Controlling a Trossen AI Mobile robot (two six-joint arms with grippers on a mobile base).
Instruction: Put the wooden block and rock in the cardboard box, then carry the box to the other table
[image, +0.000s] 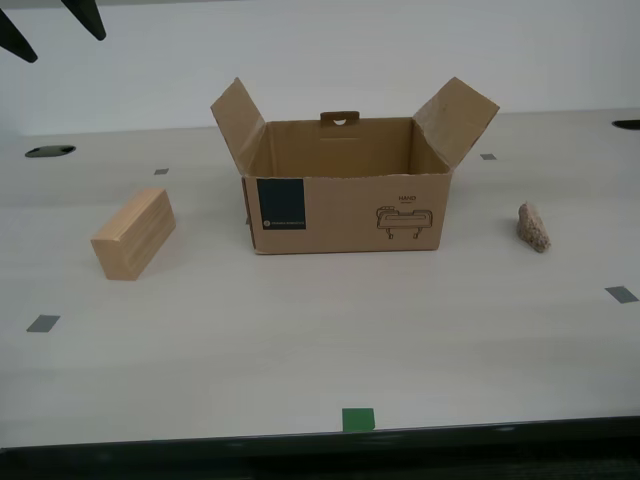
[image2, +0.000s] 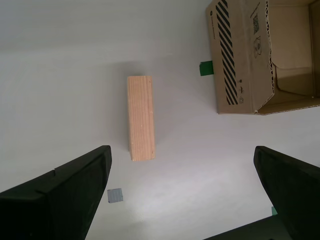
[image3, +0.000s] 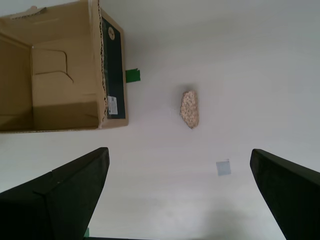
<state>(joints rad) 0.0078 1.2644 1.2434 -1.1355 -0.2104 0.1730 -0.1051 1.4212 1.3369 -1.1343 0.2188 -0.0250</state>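
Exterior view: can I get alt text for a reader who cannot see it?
An open, empty-looking cardboard box stands mid-table with flaps up. The wooden block lies apart toward the exterior view's left, the rock apart toward its right, both untouched.

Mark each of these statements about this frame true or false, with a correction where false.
1. The cardboard box is empty. True.
2. The wooden block lies inside the box. False: it sits on the table, apart from the box, toward the exterior view's left.
3. The rock sits on the table toward the exterior view's right of the box. True.
4. My second gripper is shut on the block. False: its jaws stand wide open above the table, holding nothing.
5. My first gripper is open, with the rock in its view. True.
6. The box flaps are folded shut. False: they stand open.
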